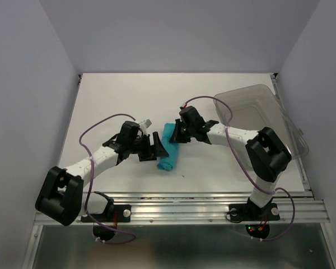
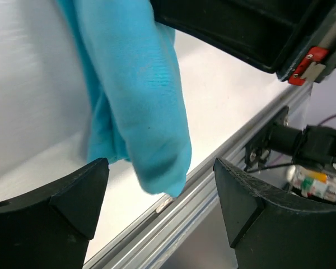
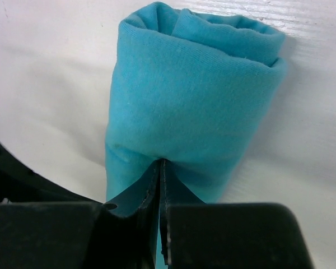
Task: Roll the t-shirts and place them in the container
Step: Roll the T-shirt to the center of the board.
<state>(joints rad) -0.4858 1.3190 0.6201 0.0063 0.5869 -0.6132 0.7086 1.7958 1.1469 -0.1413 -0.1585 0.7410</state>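
The teal t-shirt (image 1: 169, 148) hangs as a rolled bundle above the white table, between the two grippers. My right gripper (image 1: 178, 134) is at the roll's far end. In the right wrist view its jaws (image 3: 160, 163) are pressed together against the roll (image 3: 190, 95), with teal cloth creased at the tips and showing in the slit between them. My left gripper (image 1: 155, 147) is open just left of the roll. In the left wrist view the roll's near end (image 2: 140, 95) hangs just beyond the gap between the open fingers (image 2: 159, 174), touching neither.
The clear grey-tinted bin (image 1: 263, 112) stands at the right back of the table. The aluminium rail (image 1: 185, 197) runs along the near edge, close below the roll's near end. The right gripper's black body (image 2: 241, 33) shows in the left wrist view.
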